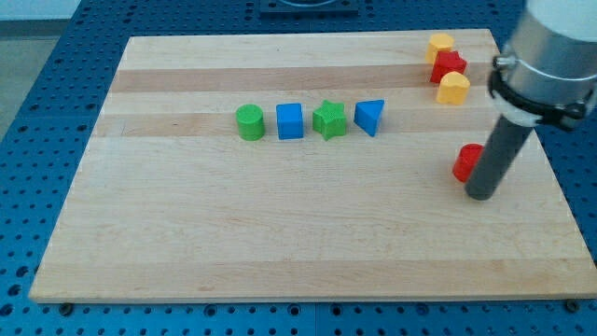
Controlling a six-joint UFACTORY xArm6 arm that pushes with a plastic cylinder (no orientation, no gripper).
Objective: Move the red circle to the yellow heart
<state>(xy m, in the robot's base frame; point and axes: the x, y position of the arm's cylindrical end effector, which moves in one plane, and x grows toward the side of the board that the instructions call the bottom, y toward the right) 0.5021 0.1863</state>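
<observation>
The red circle (465, 162) lies on the wooden board at the view's right, partly hidden behind my rod. My tip (480, 195) rests on the board just right of and slightly below it, touching or nearly touching it. The yellow heart (453, 88) sits near the view's top right, above the red circle. A red block (450, 64), its shape unclear, sits right above the heart, and another yellow block (439, 44) is above that.
A row of blocks stands in the upper middle of the board: a green circle (249, 122), a blue square (290, 120), a green star (328, 119) and a blue triangle (369, 117). The board's right edge (550, 149) is close to my rod.
</observation>
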